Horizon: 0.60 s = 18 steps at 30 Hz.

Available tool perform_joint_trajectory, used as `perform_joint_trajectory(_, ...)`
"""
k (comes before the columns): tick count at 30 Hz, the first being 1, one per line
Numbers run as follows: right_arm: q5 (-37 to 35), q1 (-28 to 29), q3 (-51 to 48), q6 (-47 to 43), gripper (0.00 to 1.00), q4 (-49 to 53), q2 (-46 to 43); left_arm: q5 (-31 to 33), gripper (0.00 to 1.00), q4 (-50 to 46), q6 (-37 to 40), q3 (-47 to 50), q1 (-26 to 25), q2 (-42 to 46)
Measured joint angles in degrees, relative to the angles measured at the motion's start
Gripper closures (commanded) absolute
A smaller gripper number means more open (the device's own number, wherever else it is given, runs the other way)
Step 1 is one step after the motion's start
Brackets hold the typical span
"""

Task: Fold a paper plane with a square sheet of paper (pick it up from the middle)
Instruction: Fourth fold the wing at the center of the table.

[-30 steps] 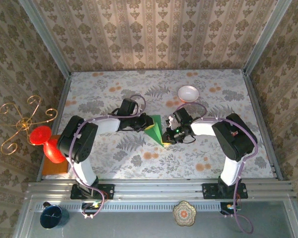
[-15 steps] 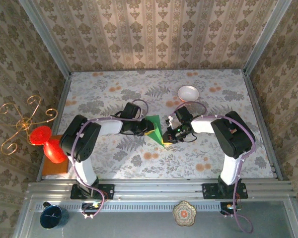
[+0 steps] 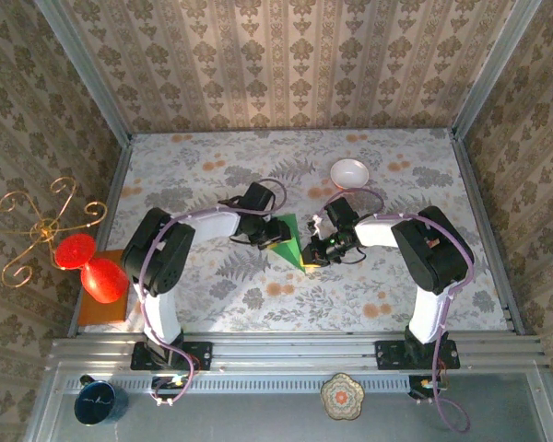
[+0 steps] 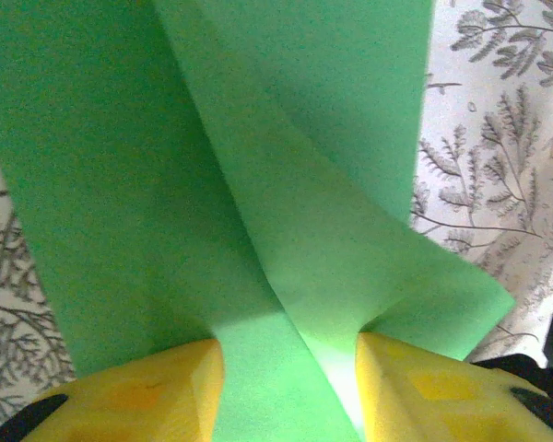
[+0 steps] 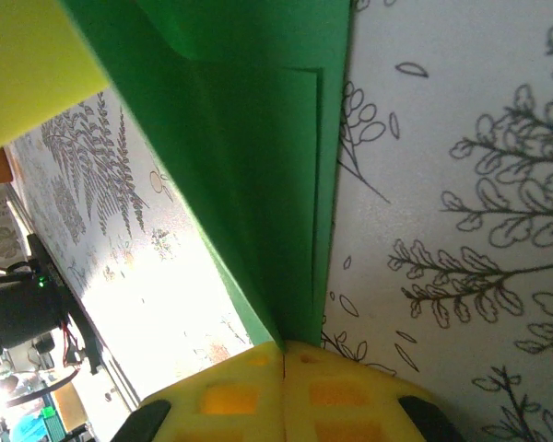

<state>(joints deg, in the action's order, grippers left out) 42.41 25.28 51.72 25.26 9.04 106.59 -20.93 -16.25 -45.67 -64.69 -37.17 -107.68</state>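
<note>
Right gripper (image 5: 284,350) clamps the flimsy paper plane's (image 3: 289,241) folded 4 o'clock edge, likely its firmest hold; left gripper (image 4: 290,368) gapes around a fold.

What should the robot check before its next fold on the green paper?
1. Right gripper pinches the green paper: ok, jaws shut on its edge.
2. Left gripper is free of the paper: cannot tell; jaws apart, paper runs between them.
3. Paper is creased: ok, folds show in both wrist views.
4. White bowl is out of the way: ok, apart, farther back on the table.
5. Folding finished: not ok, a wide triangle so far.
</note>
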Motion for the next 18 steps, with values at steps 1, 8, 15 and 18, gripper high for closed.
perform_joint_trajectory(1, 0.00, -0.04, 0.00, 0.02, 0.89, -0.02, 0.00, 0.85, 0.51, -1.18, 0.26, -0.90, -0.35, -0.28)
perform_joint_trajectory(8, 0.07, -0.33, -2.14, 2.32, 0.76, -2.32, -2.21, 6.47, 0.48, -10.16, 0.74, -7.85, -2.64, -3.78)
perform_joint_trajectory(15, -2.27, -0.81, -6.73, 7.19, 0.73, -5.31, -8.96, 10.84, 0.44, -15.23, 1.01, -12.02, -4.55, -6.10)
perform_joint_trajectory(18, -3.67, -0.81, -8.24, 9.33, 0.75, -6.93, -11.10, 12.35, 0.43, -17.00, 1.25, -13.60, -5.20, -7.06)
